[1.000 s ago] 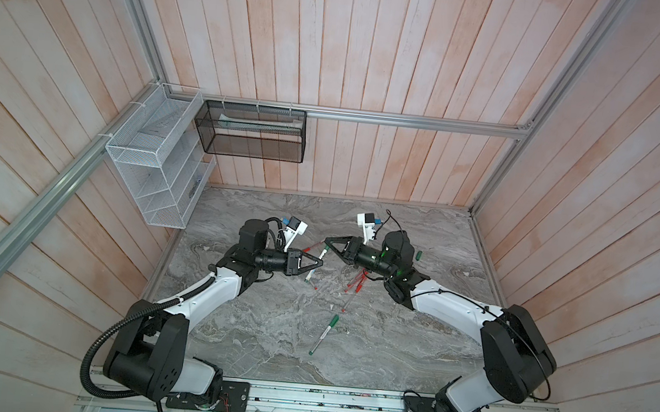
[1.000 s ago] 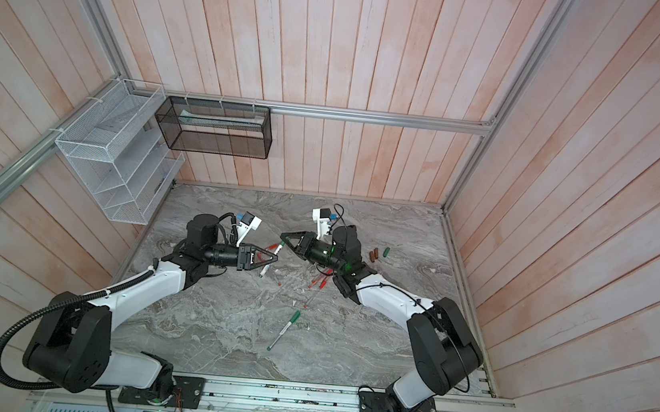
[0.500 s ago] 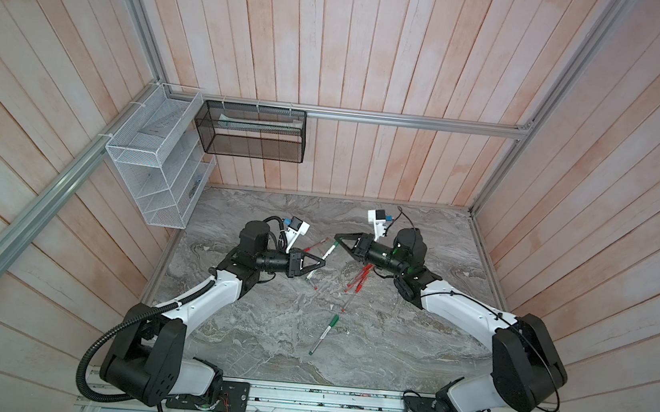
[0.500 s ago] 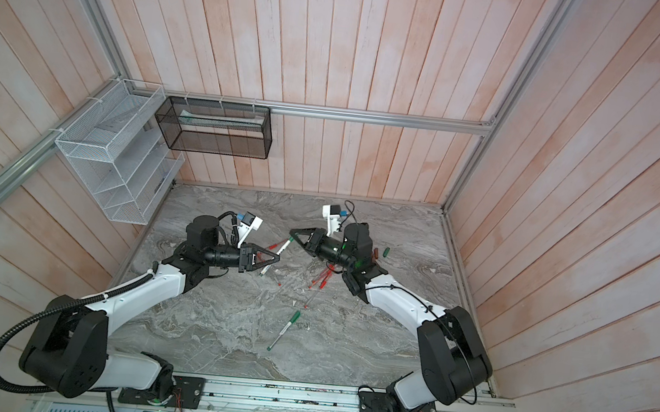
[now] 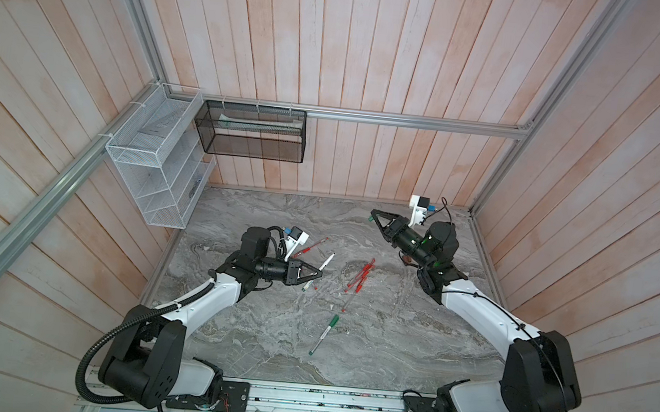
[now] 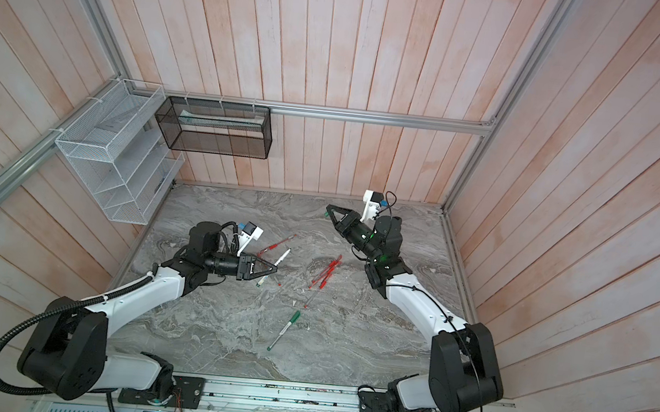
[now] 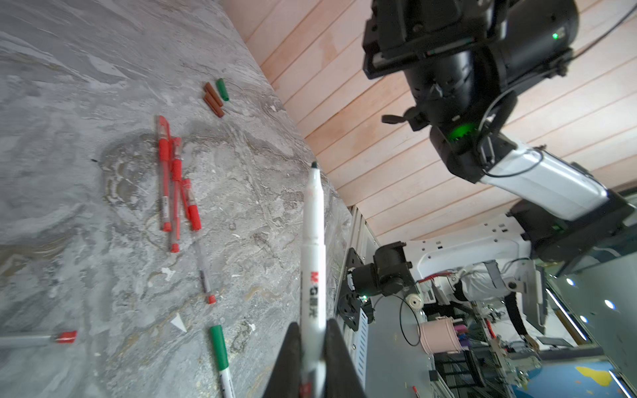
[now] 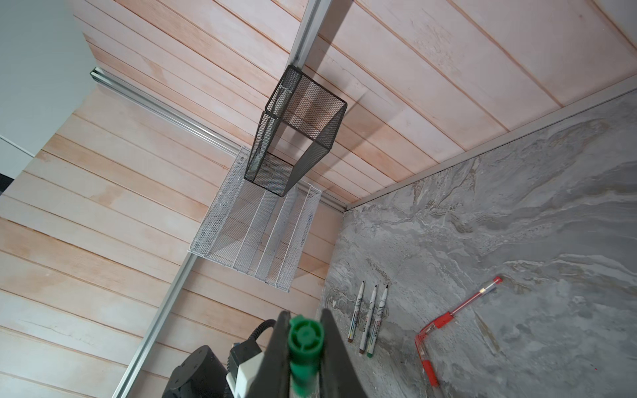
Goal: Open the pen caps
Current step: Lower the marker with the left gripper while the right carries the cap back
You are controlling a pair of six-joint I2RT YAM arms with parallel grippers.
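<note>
My left gripper (image 5: 319,275) (image 7: 312,324) is shut on a white marker barrel (image 7: 313,241) whose dark tip is bare; the barrel (image 6: 283,256) sticks out beyond the fingers over the table's middle left. At the back right my right gripper (image 5: 371,215) (image 8: 304,312) hangs raised, shut on a green pen cap (image 8: 305,336), well apart from the barrel. Two brown caps (image 7: 213,100) and a green cap (image 7: 222,89) lie loose by the right wall. A marker with its green cap (image 5: 334,320) on lies nearer the front.
Several red pens (image 5: 360,275) lie mid-table, and another red pen (image 5: 313,247) lies behind my left gripper. Three uncapped markers (image 8: 370,320) rest along the left wall. A white wire rack (image 5: 153,163) and a black mesh basket (image 5: 250,132) hang at the back left.
My right gripper has pulled away from the left one, going right, back and up with the green cap. The left gripper has stayed almost still with the barrel.
</note>
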